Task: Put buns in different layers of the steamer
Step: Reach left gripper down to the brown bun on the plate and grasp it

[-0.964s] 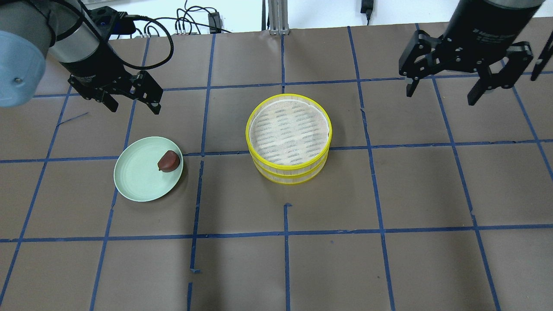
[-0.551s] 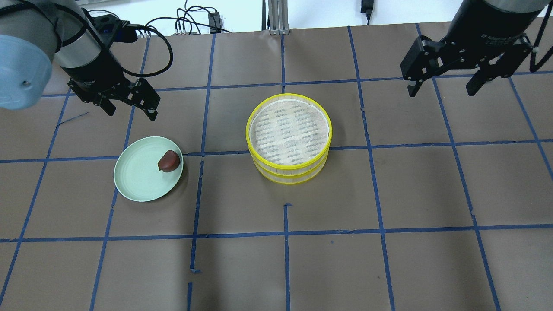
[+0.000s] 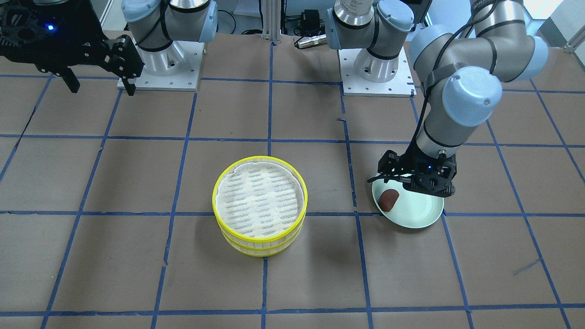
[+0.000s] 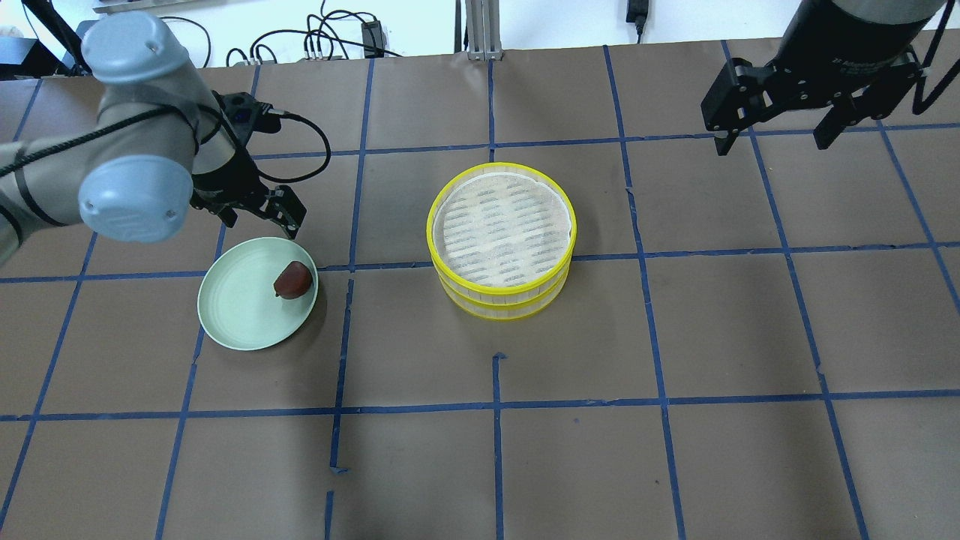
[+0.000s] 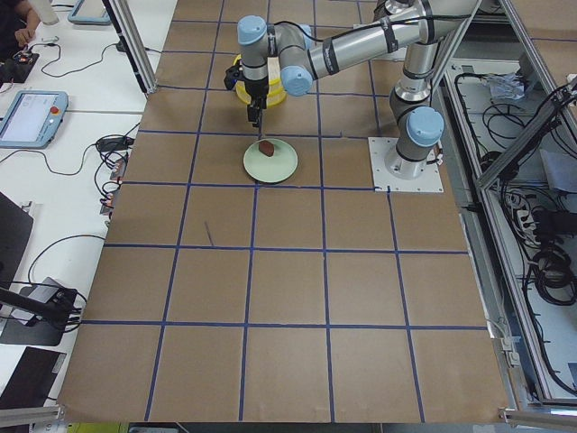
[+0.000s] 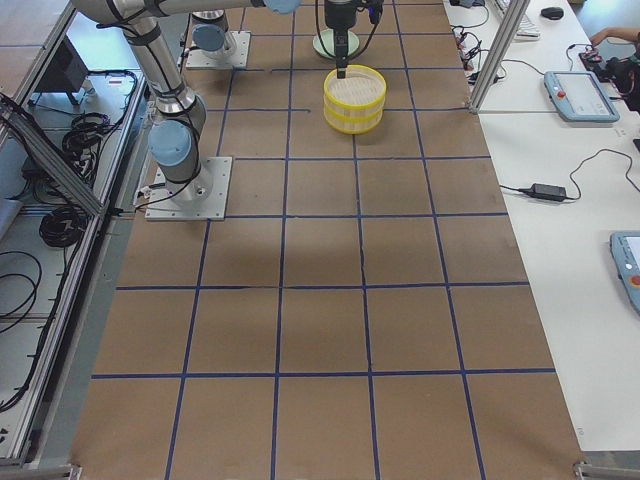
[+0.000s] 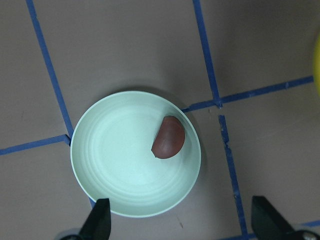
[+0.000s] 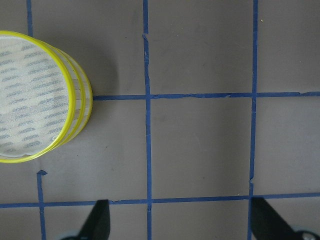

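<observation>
A dark reddish-brown bun [image 4: 292, 279] lies on the right part of a pale green plate [image 4: 236, 311]; it also shows in the left wrist view [image 7: 169, 137] and the front view [image 3: 389, 199]. The white bun shows in no view. Two yellow-rimmed steamer layers [image 4: 502, 298] stand stacked at the table's middle, and the top liner is bare. My left gripper [image 4: 260, 220] is open and empty, just beyond the plate's far edge and above it [image 7: 182, 222]. My right gripper [image 4: 774, 142] is open and empty, high at the far right, well away from the steamer [image 8: 80, 100].
The table is brown paper with a blue tape grid. Cables and a post [image 4: 480, 30] lie along the far edge. The arm bases [image 3: 160, 68] stand at the robot's side of the table.
My left arm has swung and brought its gripper nearer and lower, close to the plate's far edge. My right gripper has drawn back slightly toward the far right. Bun and steamer have not moved.
</observation>
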Controlling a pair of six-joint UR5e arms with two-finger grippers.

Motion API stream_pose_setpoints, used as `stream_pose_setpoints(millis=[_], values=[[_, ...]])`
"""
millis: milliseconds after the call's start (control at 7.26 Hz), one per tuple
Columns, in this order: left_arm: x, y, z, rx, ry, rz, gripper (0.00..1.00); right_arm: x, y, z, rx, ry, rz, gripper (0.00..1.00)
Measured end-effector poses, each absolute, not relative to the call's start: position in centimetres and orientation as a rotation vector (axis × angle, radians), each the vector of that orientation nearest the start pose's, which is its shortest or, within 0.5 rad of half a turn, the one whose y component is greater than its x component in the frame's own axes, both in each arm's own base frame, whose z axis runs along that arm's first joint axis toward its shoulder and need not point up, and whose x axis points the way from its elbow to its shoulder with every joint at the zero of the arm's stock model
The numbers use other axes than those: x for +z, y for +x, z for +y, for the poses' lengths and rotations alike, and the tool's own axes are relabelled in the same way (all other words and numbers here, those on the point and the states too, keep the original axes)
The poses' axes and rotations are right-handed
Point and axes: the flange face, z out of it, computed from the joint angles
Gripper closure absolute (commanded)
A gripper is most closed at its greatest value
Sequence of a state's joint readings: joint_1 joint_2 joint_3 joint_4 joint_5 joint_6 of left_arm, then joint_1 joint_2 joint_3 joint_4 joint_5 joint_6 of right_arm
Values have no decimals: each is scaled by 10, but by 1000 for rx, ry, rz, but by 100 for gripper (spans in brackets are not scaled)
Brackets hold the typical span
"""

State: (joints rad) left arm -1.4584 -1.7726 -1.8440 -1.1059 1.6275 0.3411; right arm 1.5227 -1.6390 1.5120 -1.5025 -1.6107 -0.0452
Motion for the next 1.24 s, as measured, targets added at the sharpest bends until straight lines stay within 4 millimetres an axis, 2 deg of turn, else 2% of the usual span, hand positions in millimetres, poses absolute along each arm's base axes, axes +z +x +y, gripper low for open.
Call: stream_pose_setpoints(millis=[275,413,688,826,964,1239], values=[[244,-66,-542,72,410,3057,2,541,107,-471,-84,6,3182,0],[222,-65,-546,89,427,3049,7,539,106,-472,-77,8,3177,0],[193,-63,-552,105,435,3042,42,532,103,-477,-67,33,3138,0],[186,-62,-553,116,436,3041,80,533,101,-477,-73,53,3127,0],[183,-62,-553,121,435,3040,89,535,100,-475,-81,67,3124,0],[195,-62,-556,85,431,3035,91,535,101,-474,-82,71,3123,0]])
